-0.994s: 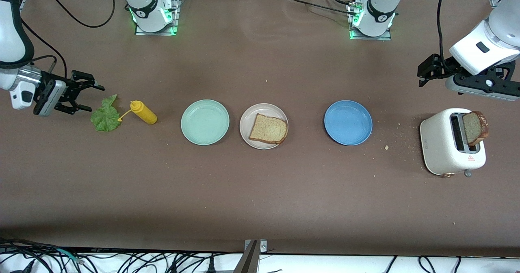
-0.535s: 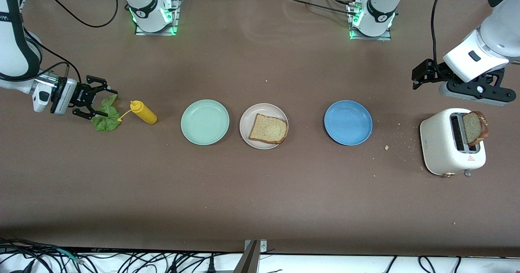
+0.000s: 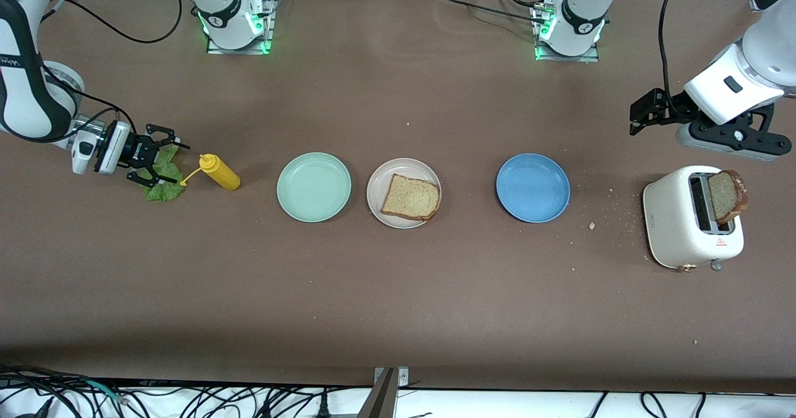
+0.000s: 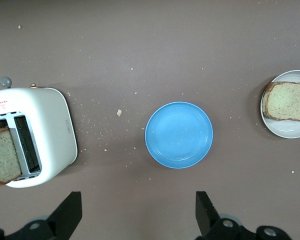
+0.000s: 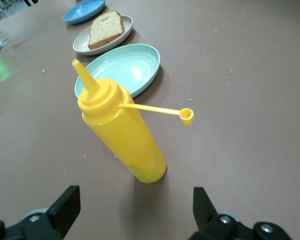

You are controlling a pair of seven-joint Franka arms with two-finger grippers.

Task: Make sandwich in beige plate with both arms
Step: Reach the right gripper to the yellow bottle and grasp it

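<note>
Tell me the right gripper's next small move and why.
Probably move on toward the yellow bottle and shut on it. The right gripper is open over the leaf's edge, beside the yellow bottle. One bread slice already lies on the beige plate, bare, so the bottle seems next. The left gripper waits above the toaster.

Table (image 3: 398, 293) carries plates (image 3: 314, 187), bottle (image 3: 219, 171), lettuce (image 3: 163, 178), toaster (image 3: 691, 218)

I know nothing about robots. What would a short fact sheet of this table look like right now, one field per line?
Beige plate: round pale beige plate holds one square brown bread slice.
Second slice: brown toast stands in the white toaster.
Lettuce: crinkled green lettuce leaf lies on the table beside the yellow squeeze bottle.
Spare plates: mint-green plate; blue plate.
Right gripper: jaws open, over the lettuce.
Left gripper: jaws open, holding nothing.
</note>
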